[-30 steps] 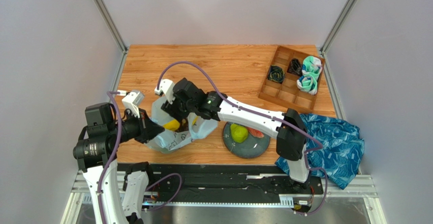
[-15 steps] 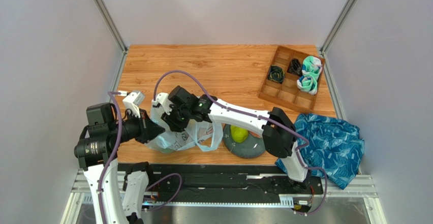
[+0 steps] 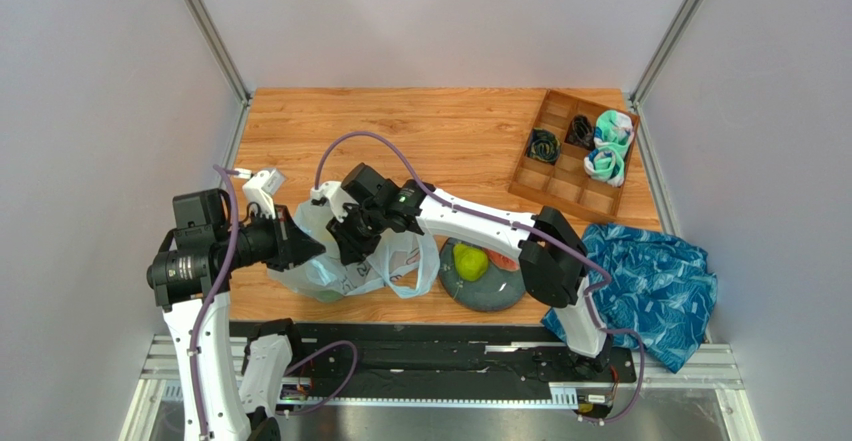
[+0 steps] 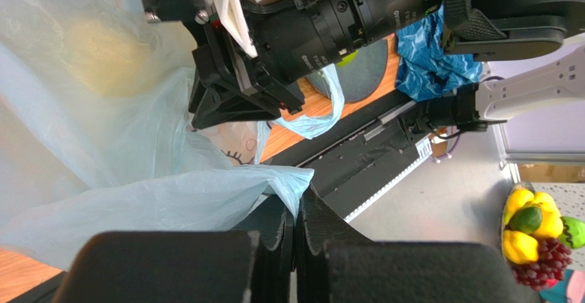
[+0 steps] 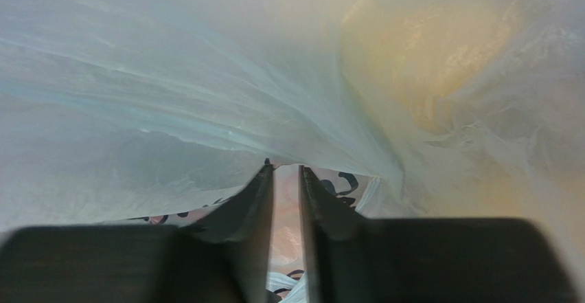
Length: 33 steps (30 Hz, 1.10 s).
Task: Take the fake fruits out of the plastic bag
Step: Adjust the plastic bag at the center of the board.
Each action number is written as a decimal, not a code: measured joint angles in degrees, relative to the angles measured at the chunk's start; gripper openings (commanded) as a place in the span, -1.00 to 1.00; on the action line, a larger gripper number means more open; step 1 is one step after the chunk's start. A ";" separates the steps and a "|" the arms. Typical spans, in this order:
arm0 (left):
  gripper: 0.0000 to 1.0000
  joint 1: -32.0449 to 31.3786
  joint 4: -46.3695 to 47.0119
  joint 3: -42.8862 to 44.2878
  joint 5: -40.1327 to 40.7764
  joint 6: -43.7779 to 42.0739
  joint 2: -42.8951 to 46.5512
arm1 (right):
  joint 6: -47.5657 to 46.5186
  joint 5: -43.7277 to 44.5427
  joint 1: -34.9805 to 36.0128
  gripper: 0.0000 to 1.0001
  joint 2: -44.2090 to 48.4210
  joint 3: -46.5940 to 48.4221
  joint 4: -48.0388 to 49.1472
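Left gripper (image 3: 303,248): clenched on the edge of the plastic bag (image 3: 335,269); the left wrist view shows a pale blue fold squeezed between the two dark fingers (image 4: 274,224).
Plastic bag: on the table's near left part, between the two grippers, its left edge lifted by the left gripper, one handle loop lying toward the plate.
Right gripper (image 3: 352,244): pointing down into the bag's mouth; its fingers (image 5: 257,193) stand a thin slit apart with film all round them; cannot tell whether any film is pinched.
Yellow fruit (image 5: 426,62): inside the bag, a blurred shape behind the film, up and right of the right fingertips, not between them.
Grey plate (image 3: 480,293): just right of the bag.
Green pear (image 3: 470,260): on the plate, outside the bag, beside a red fruit piece (image 3: 507,262).
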<state>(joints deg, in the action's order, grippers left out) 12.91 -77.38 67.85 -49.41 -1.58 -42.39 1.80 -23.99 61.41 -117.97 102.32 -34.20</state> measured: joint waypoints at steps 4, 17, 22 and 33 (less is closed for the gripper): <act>-1.00 0.46 -0.13 3.15 -1.51 -0.20 -2.23 | 2.84 1.33 -0.98 0.44 -2.43 1.79 0.28; -1.00 1.53 -0.26 8.85 -7.17 -3.28 -5.46 | 10.93 6.95 -3.74 0.99 -10.05 11.32 1.27; -1.00 1.75 -0.24 7.93 -8.59 -3.89 -6.12 | 14.10 5.53 -3.82 0.98 -12.41 13.79 3.30; -1.00 2.03 -0.55 5.88 -8.66 -4.13 -6.82 | 16.81 4.48 -2.67 0.72 -16.50 13.97 3.54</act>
<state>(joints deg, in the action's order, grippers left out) 14.94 -77.93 73.73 -58.06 -5.72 -49.21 18.61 -19.51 58.74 -134.47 116.29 -30.65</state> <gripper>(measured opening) 0.009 0.990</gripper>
